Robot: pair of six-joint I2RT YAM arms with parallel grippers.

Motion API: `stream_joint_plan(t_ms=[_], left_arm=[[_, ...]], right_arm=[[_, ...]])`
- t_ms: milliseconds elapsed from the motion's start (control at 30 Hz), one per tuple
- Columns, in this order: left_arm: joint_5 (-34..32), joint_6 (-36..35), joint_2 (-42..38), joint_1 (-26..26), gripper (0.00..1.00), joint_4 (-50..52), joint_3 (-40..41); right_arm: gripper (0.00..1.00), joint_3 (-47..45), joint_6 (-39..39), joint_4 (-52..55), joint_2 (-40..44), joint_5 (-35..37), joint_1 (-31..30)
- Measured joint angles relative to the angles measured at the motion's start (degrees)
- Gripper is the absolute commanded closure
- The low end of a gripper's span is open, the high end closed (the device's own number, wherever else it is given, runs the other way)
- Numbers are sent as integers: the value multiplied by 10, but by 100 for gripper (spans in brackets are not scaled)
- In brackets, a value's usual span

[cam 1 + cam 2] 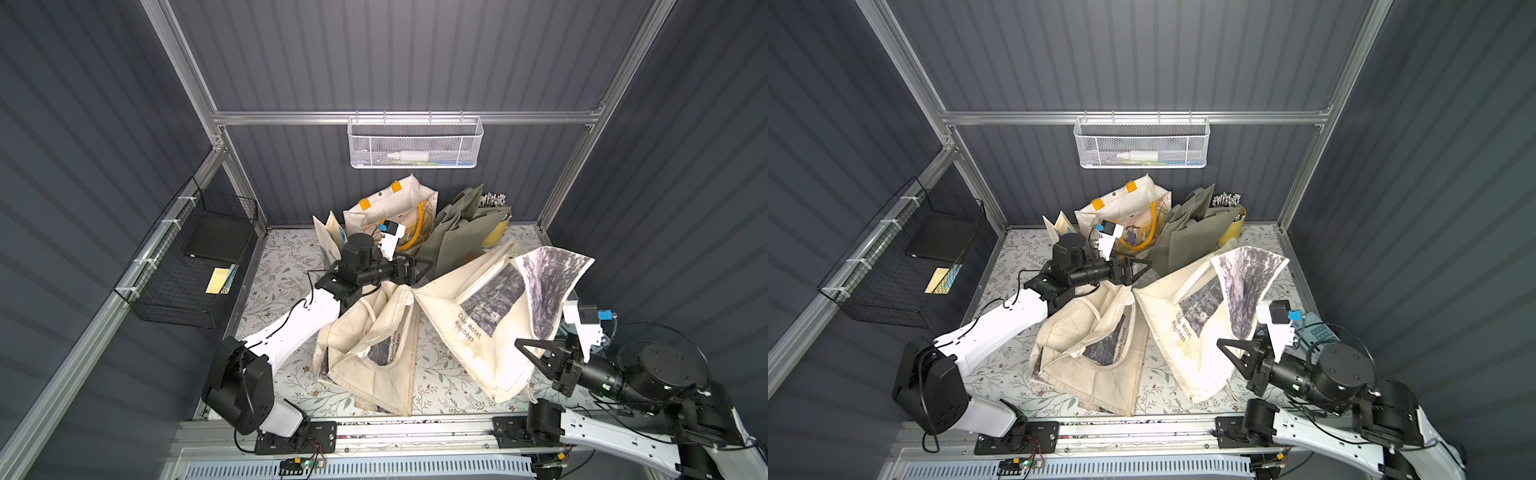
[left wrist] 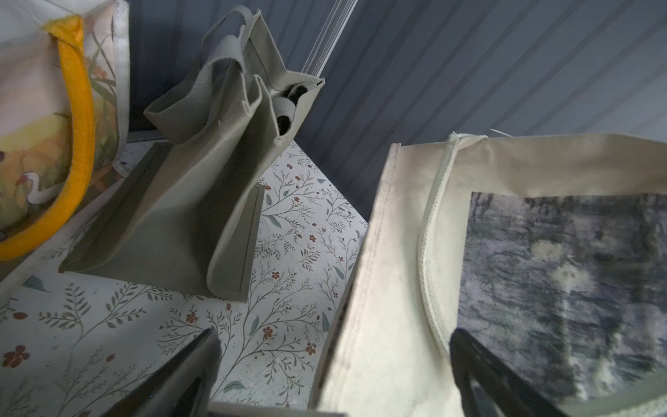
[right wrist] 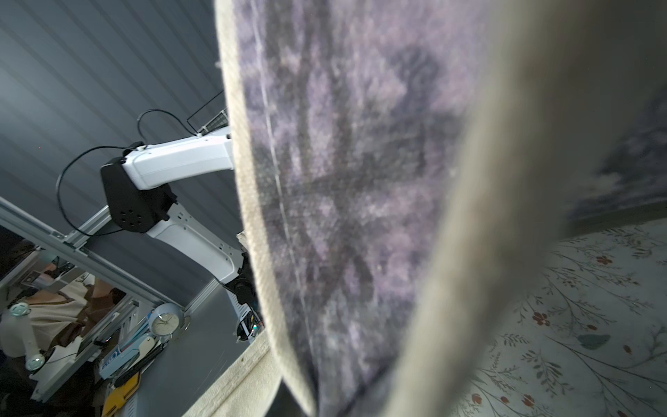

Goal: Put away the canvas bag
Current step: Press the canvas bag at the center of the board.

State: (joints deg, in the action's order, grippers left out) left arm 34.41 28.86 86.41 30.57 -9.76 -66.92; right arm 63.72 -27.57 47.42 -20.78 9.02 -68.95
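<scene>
Left wrist view: left gripper gapes wide by the canvas bag (looks soft, light, floppy); right gripper pinches its cloth; I'd grab the strap.

Both top views look steeply down from high above the front edge toward the back wall, sharing almost the whole floral surface, with the canvas bag mid-frame. The left wrist view sits low and near, facing the grey bag. The right wrist view is pressed close to the canvas bag, with the left arm beyond it.
</scene>
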Motion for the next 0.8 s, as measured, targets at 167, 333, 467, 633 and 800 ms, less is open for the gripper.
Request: stream_joint_plan(t_ms=[167, 333, 467, 633, 800], left_arm=[[93, 74, 34, -30, 1, -52, -1], [94, 68, 37, -16, 1, -40, -11], [20, -4, 23, 46, 1, 11, -36], [-139, -116, -30, 154, 1, 23, -12], [-287, -247, -61, 235, 1, 21, 7]], right_arm=[[100, 64, 2, 37, -15, -7, -1], [100, 120, 6, 62, -33, 31, -7], [100, 120, 7, 67, -35, 75, -24], [100, 128, -9, 75, -43, 138, -49], [100, 150, -30, 81, -66, 172, -66]])
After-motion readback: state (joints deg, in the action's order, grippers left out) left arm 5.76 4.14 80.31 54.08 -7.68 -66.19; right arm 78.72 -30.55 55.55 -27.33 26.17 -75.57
